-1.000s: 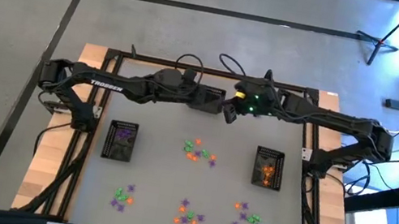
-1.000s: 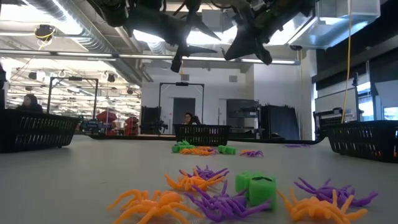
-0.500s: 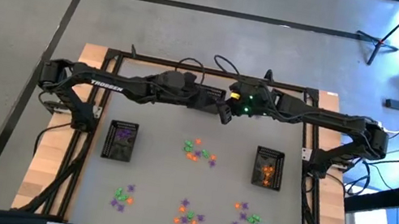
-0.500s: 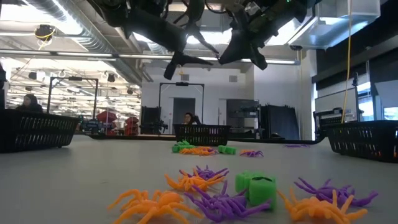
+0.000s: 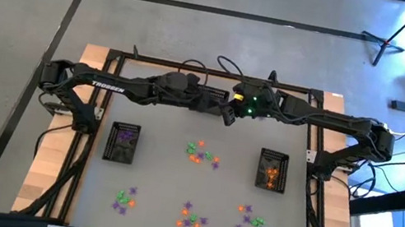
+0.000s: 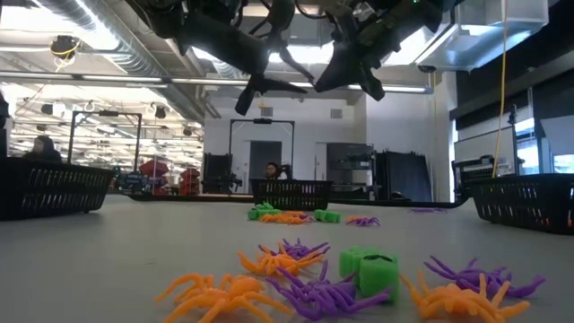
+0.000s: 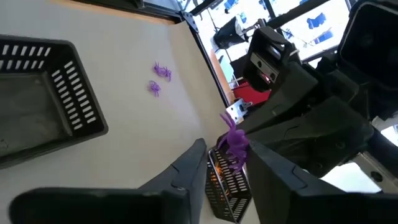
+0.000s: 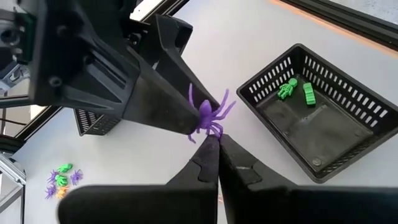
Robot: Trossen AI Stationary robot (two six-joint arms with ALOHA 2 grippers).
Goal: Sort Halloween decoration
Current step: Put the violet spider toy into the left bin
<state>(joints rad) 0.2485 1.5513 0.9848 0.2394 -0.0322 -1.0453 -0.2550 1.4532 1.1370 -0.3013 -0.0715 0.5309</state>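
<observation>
- Looking down from the high view, we find both arms stretched inward, the left gripper [image 5: 224, 111] and right gripper [image 5: 230, 116] meeting above the table's [image 5: 160, 164] far edge; a second ago they were already together, so a hand-over seems underway.
- At table height, we see both grippers held high, well above the scattered Halloween decoration [image 6: 305, 269], barely shifted over the last half-second.
- From the left wrist, our fingers [image 7: 186, 171] are parted, the purple spider [image 7: 235, 144] between their tips.
- From the right wrist, our fingers [image 8: 208, 158] are pressed together just beneath the spider; whether they pinch a leg we cannot tell. A basket [image 8: 323, 140] holding green pieces lies beyond.
</observation>
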